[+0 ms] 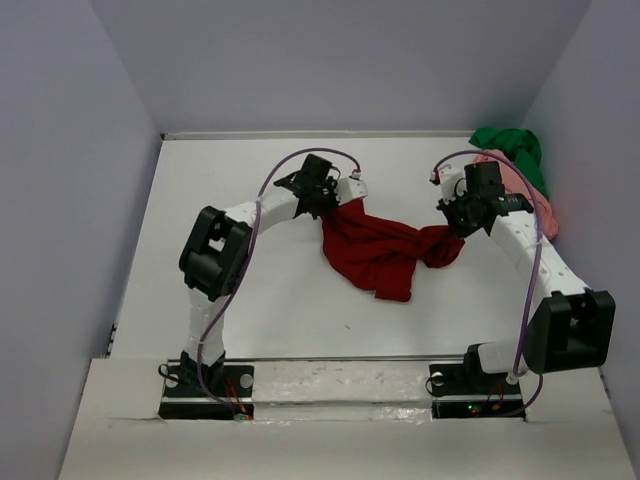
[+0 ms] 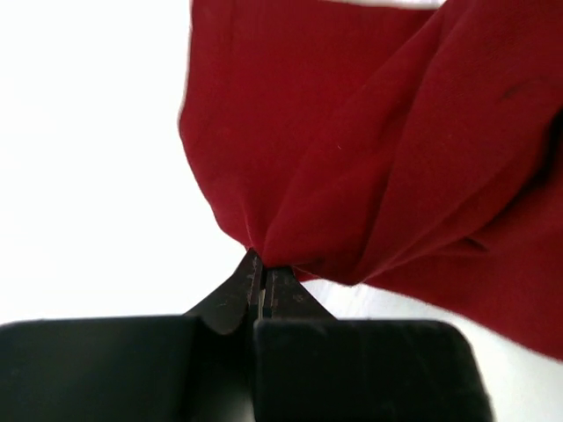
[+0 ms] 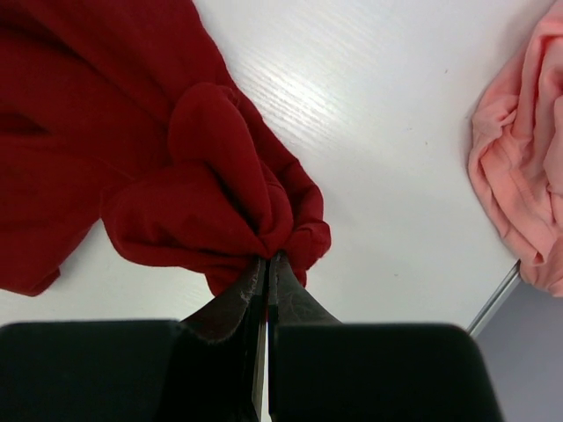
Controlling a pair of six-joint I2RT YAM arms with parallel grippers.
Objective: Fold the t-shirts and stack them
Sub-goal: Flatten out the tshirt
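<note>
The dark red t-shirt (image 1: 375, 250) lies crumpled on the white table between my two arms. My left gripper (image 1: 327, 207) is shut on its left edge; in the left wrist view the cloth (image 2: 352, 149) bunches up at the closed fingertips (image 2: 263, 266). My right gripper (image 1: 452, 226) is shut on the shirt's right end, where a knot of red fabric (image 3: 220, 193) gathers at the tips (image 3: 267, 264). The salmon pink t-shirt (image 1: 522, 185) and the bright green t-shirt (image 1: 512, 148) sit heaped in the far right corner.
Grey walls enclose the white table (image 1: 260, 300) at the back and both sides. The pink shirt (image 3: 523, 167) lies close to the right arm, by the table's right edge (image 3: 494, 299). Both arm bases stand at the near edge.
</note>
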